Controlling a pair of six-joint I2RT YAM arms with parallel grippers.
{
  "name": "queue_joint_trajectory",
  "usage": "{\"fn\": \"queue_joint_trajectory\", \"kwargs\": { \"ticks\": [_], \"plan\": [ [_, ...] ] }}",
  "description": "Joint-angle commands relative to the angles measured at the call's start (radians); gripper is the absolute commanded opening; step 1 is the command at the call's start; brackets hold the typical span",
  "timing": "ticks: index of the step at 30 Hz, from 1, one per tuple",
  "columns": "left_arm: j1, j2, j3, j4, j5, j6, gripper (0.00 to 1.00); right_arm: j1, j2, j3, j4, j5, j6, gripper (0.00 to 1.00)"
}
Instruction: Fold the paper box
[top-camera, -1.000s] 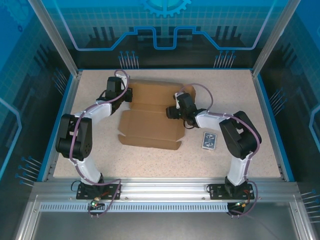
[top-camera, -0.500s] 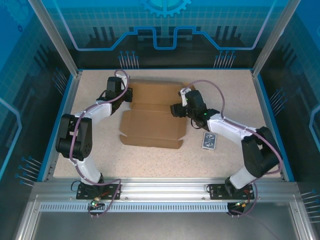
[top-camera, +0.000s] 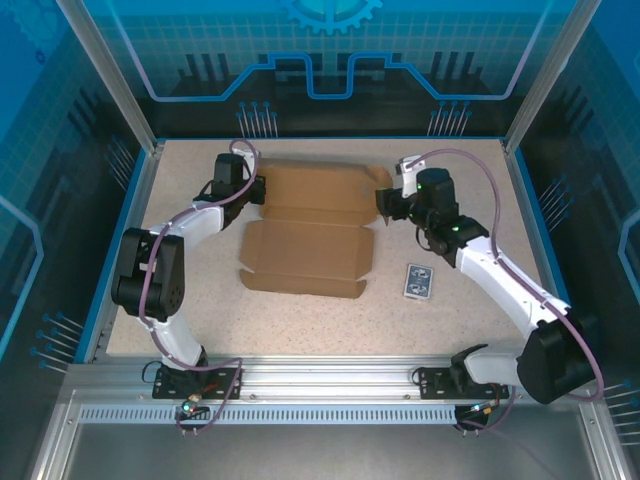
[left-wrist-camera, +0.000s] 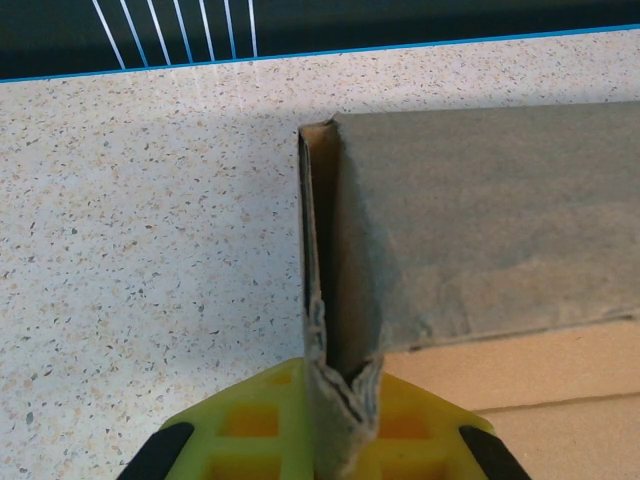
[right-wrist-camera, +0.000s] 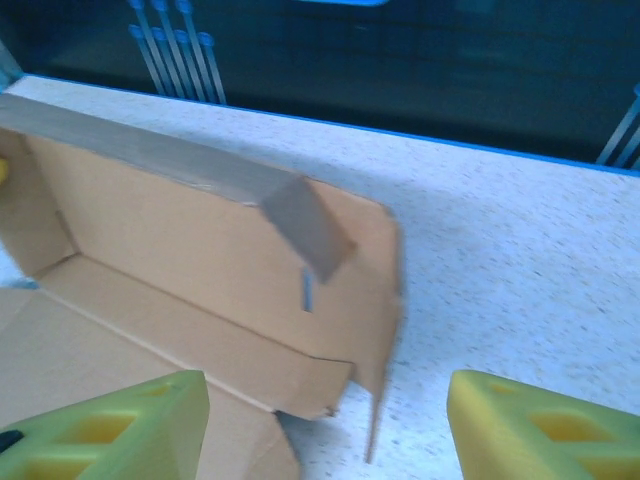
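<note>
The paper box is a brown die-cut cardboard sheet lying mid-table, its far panels partly raised. My left gripper is shut on the box's far left corner; in the left wrist view the pinched cardboard stands crumpled between the yellow fingers. My right gripper hovers open at the box's far right corner. In the right wrist view the raised wall and side flap sit ahead of the spread yellow fingers, nothing between them.
A small blue-patterned card pack lies on the table right of the box's near edge, left of the right arm's forearm. Blue-framed walls ring the speckled table.
My right gripper has drawn back from over the box's middle to its far right corner, the arm stretching out to the right. The left gripper has stayed clamped on its corner.
</note>
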Motion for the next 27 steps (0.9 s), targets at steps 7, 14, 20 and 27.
{"fn": "queue_joint_trajectory", "kwargs": {
  "ticks": [7,14,20,27],
  "plan": [
    [-0.004,-0.049,0.001,0.008,0.015,-0.035,0.00,-0.104,0.121,0.076,-0.056,-0.150,-0.010,0.55],
    [-0.004,-0.050,0.000,0.006,0.020,-0.039,0.00,-0.107,0.286,0.164,-0.040,-0.164,-0.010,0.44],
    [-0.004,-0.056,-0.001,0.004,0.016,-0.040,0.00,-0.090,0.328,0.181,-0.047,-0.156,-0.012,0.20],
    [-0.004,-0.055,-0.001,0.006,0.012,-0.043,0.00,-0.046,0.292,0.132,-0.073,-0.097,0.000,0.11]
  ]
}}
